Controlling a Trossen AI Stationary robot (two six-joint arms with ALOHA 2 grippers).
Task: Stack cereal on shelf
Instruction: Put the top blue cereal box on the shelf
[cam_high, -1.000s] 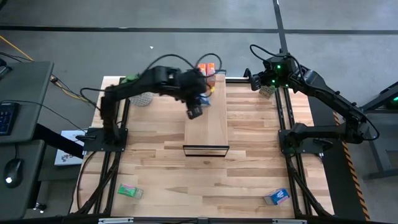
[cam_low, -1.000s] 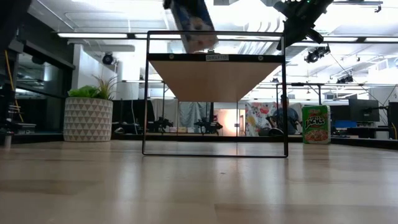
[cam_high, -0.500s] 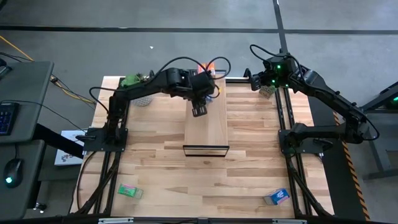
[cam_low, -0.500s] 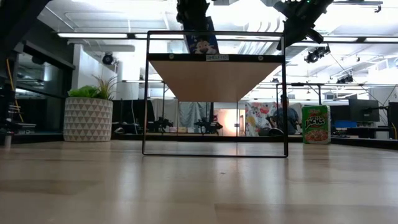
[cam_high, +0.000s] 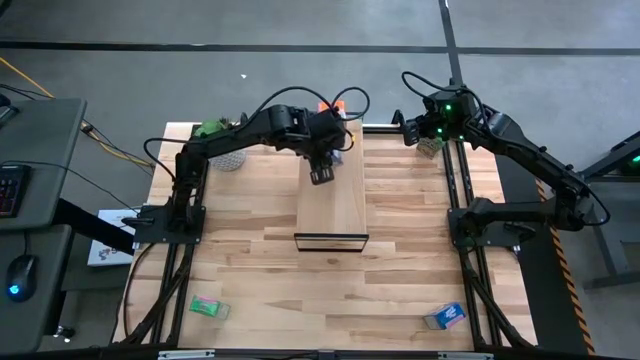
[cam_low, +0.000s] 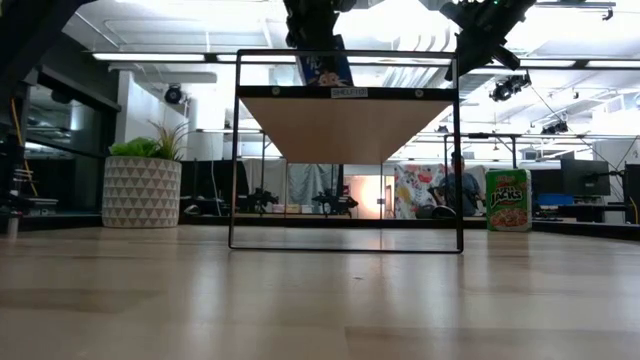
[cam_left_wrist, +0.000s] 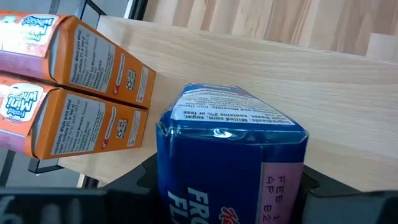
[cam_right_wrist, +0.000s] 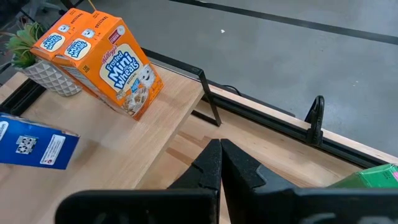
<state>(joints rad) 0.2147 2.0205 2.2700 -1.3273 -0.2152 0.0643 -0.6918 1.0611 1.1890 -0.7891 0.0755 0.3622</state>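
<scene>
On the worktop (cam_high: 240, 260), the shelf (cam_high: 335, 205) carries two orange boxes (cam_left_wrist: 68, 87) at its far end; my left gripper (cam_high: 322, 160) clamps the blue box (cam_left_wrist: 230, 162) beside them, my right gripper (cam_high: 408, 130) closed, empty, near the far right corner.

two orange cereal boxes (cam_right_wrist: 102, 59) stand together on the shelf (cam_right_wrist: 134, 152). a blue cereal box (cam_right_wrist: 34, 144) is nearby; the right gripper (cam_right_wrist: 221, 163) is closed.
</scene>
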